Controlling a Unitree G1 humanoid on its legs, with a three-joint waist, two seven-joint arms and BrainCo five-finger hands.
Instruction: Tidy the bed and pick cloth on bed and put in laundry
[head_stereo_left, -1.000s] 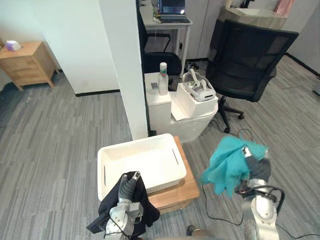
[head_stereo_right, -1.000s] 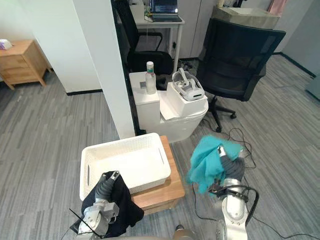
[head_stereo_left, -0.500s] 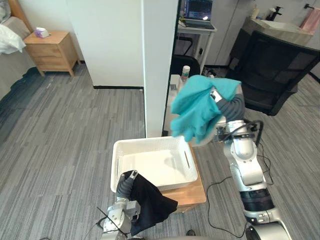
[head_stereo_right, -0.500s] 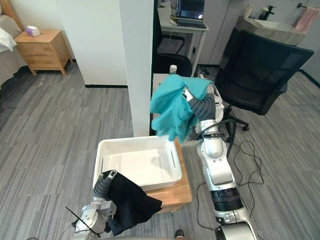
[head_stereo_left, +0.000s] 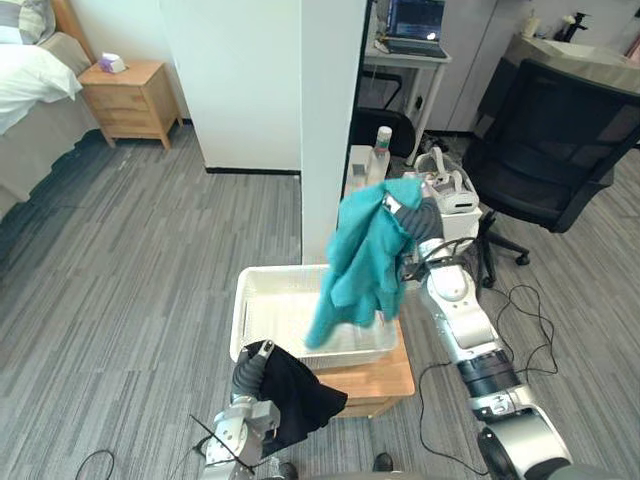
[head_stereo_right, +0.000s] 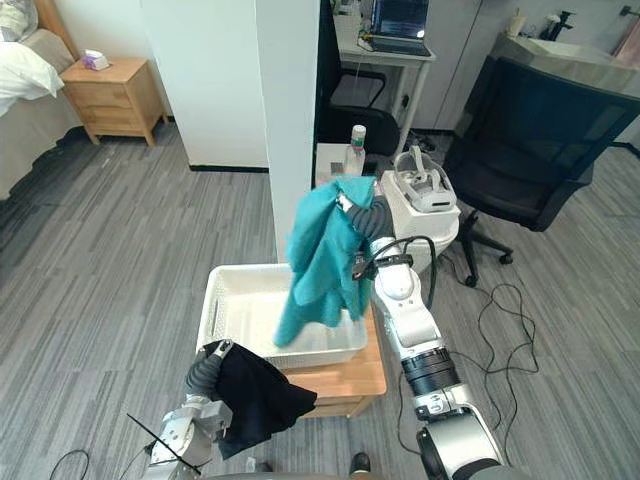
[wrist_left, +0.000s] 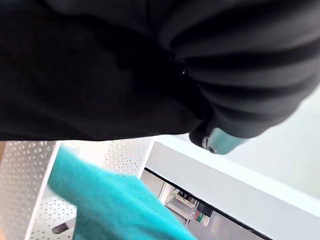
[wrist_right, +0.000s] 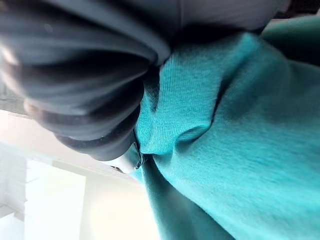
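Left eye view | centre: teal cloth (head_stereo_left: 360, 260) hangs off right hand (head_stereo_left: 422, 216), over white basket (head_stereo_left: 240, 325) | bottom: black cloth (head_stereo_left: 300, 395) on left hand (head_stereo_left: 250, 372) | we cannot tell either grip

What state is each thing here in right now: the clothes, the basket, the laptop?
White basket, upright on the wooden stool.
Teal cloth, hanging from the right hand, above the basket.
Black cloth, bunched on the left hand, outside the basket.
Laptop, open, screen lit.

A wooden nightstand (head_stereo_left: 130, 95) stands far left, a black office chair (head_stereo_left: 560, 140) far right, and a laptop (head_stereo_left: 415, 25) rests on the far desk (head_stereo_left: 400, 56).
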